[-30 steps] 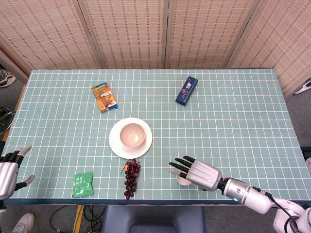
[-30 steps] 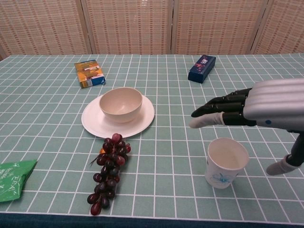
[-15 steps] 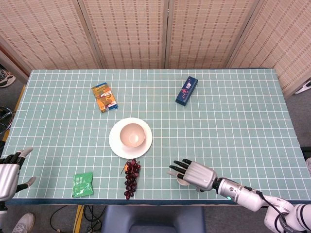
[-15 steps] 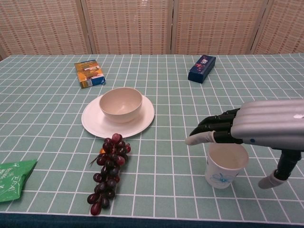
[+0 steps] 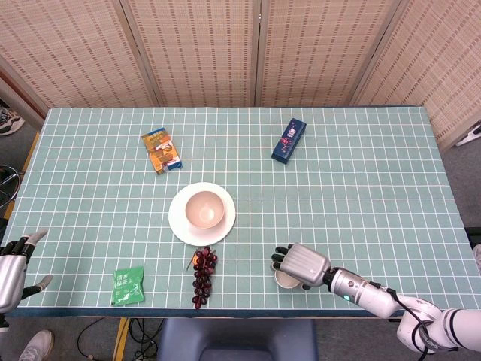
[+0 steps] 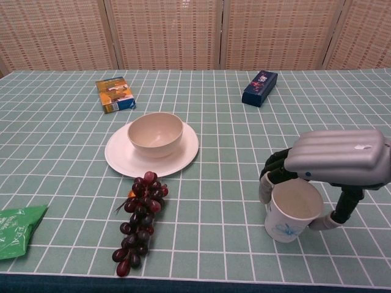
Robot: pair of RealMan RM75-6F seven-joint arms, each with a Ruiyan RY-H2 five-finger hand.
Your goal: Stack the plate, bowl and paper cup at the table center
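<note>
Right hand (image 6: 333, 168) wraps the paper cup (image 6: 292, 210) near the surface's front edge, fingers (image 6: 266, 187) on one side, thumb on the other. Bowl (image 5: 205, 210) sits in plate (image 5: 180, 226) at center. Left hand (image 5: 11, 262) at the left edge, fingers apart, holding nothing.

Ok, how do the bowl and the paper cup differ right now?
The bowl already sits in the plate at the table middle; the paper cup stands on the bare cloth near the front edge. The bowl is wide, low and plain cream; the cup is narrower, taller, white with a blue print. Nothing touches the bowl, while the right hand has its fingers curled around the cup. Both stand upright and look empty.
</note>
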